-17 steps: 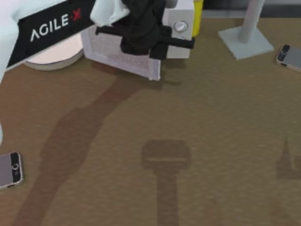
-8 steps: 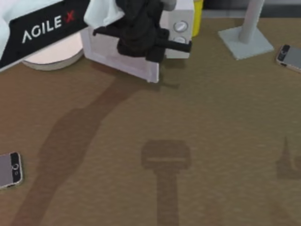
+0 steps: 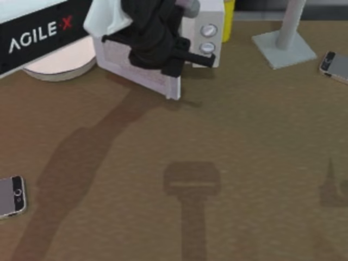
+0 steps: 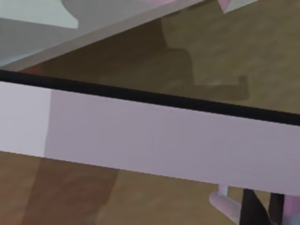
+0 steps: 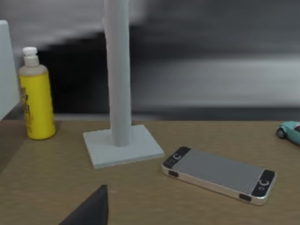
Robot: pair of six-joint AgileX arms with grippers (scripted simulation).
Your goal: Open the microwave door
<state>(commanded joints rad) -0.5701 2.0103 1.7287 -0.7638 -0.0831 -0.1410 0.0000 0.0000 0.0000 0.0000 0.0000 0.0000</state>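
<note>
The microwave door (image 3: 142,70) is seen at the far edge of the table, left of centre in the top view, swung part of the way out from the microwave (image 3: 209,22): its free edge stands well out over the tabletop while the hinge side stays close to the body at the left. The two round grey knobs (image 3: 207,39) on the side panel are left uncovered. In the left wrist view the door's top edge (image 4: 164,140) fills the frame as a pale band, which shows how close the wrist is held to it.

The left gripper (image 3: 163,51) is placed directly over the door near its free end. Whether its fingers are closed on the panel or merely hooked behind it cannot be told, since the gripper's body hides them from above and only their tips are shown in the wrist view.

The step in hand is judged to be the pull that widens the opening. It is best done along an arc centred on the hinge, with the wrist turned as the panel turns, so that contact is kept near the free edge and the light oven is not dragged across the table. The cream bowl (image 3: 57,60) just behind the arm should be cleared.

The right arm is parked out of the top view; its wrist camera looks at a white stand (image 5: 119,93), a yellow bottle (image 5: 36,98) and a smartphone (image 5: 219,174).
</note>
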